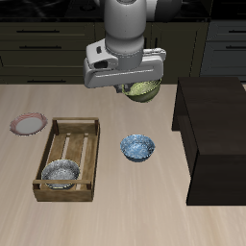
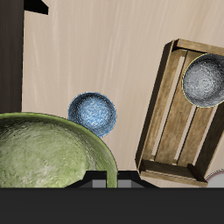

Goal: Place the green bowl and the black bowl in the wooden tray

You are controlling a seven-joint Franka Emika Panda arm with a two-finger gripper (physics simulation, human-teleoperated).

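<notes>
While the black bowl [image 1: 60, 173] sits in the wooden tray [image 1: 93, 154], your end effector [image 1: 140, 90] apparently grips the green bowl [image 2: 48, 156] aloft.

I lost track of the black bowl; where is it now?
The black bowl sits inside the wooden tray, at the end nearer the table's front edge. The blue-white patterned bowl stands on the table beside the tray.

Table [image 1: 115, 207], wooden tray [image 1: 69, 159], blue-white bowl [image 1: 137, 147], plate [image 1: 28, 124]
</notes>
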